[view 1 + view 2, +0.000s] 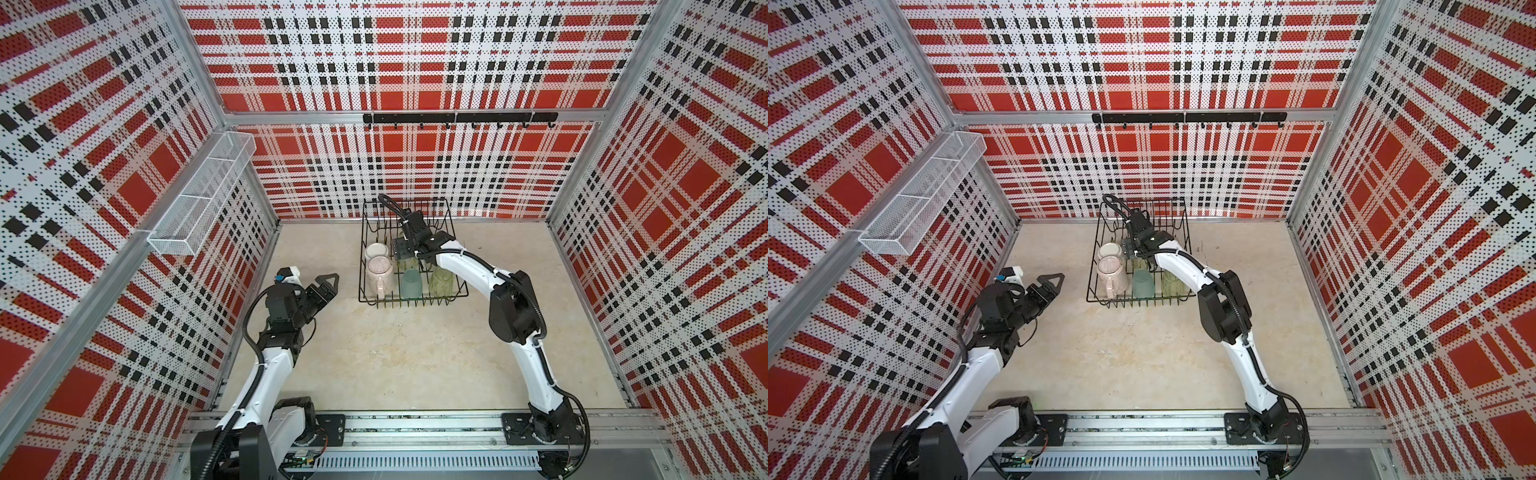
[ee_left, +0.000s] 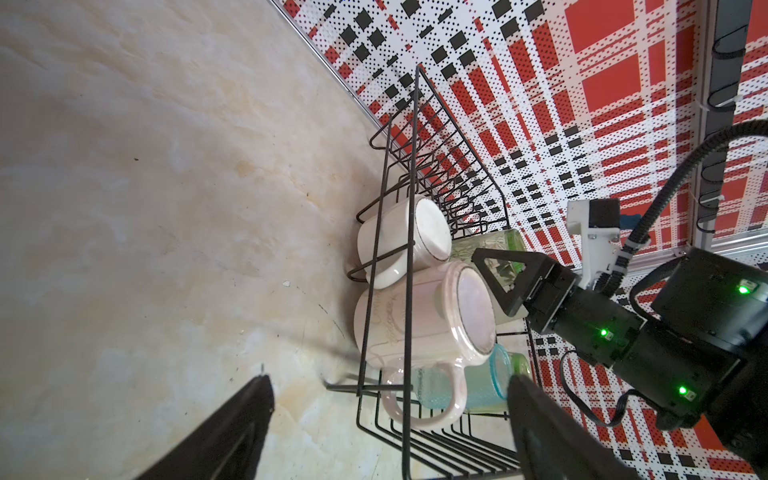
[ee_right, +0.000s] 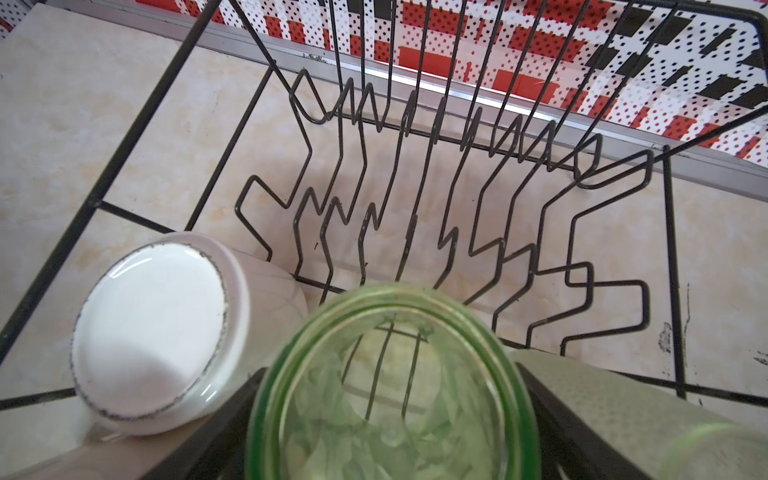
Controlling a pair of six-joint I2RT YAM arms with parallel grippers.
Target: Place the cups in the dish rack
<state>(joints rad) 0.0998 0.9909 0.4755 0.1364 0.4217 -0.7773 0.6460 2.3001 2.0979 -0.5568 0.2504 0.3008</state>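
The black wire dish rack stands near the back wall. Inside it, upside down, are a white mug, a pale pink mug, a teal tumbler and a green tumbler. My right gripper reaches down into the rack, open. Its jaws stand on either side of another green tumbler that rests on the rack's wires. A pale frosted tumbler stands right beside it. My left gripper hovers open and empty, left of the rack.
A long white mesh basket hangs on the left wall. A black hook rail runs along the back wall. Bare upright prongs fill the rack's far half. Beige tabletop stretches in front of the rack.
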